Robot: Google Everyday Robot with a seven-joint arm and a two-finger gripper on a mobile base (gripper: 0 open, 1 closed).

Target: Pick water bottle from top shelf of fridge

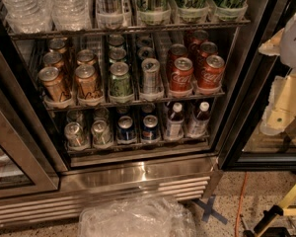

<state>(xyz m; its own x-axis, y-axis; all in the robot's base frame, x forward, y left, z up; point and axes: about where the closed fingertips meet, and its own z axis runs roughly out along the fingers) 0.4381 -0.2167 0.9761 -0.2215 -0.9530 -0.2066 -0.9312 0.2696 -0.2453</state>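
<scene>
A: Status of the gripper?
B: The gripper is at the far right edge, cream-coloured, in front of the glass door and outside the fridge opening. Open or closed, loaded or not: can't tell.
A: Floor?
B: A crumpled clear plastic sheet lies just in front of the vented base. To its right, a blue tape cross and an orange cable.
A: Inside?
B: Three wire racks. On the bottom rack, small cans plus two white-capped bottles at right. On the middle rack, gold cans left, one green, one silver, red cans right.
A: Target?
B: The water bottles stand on the top shelf at the left end. They're clear, ribbed and upright, with tops cut off by the frame edge. The tall cans in trays fill the rest of that shelf. The gripper is well apart from them, lower and to the right.
</scene>
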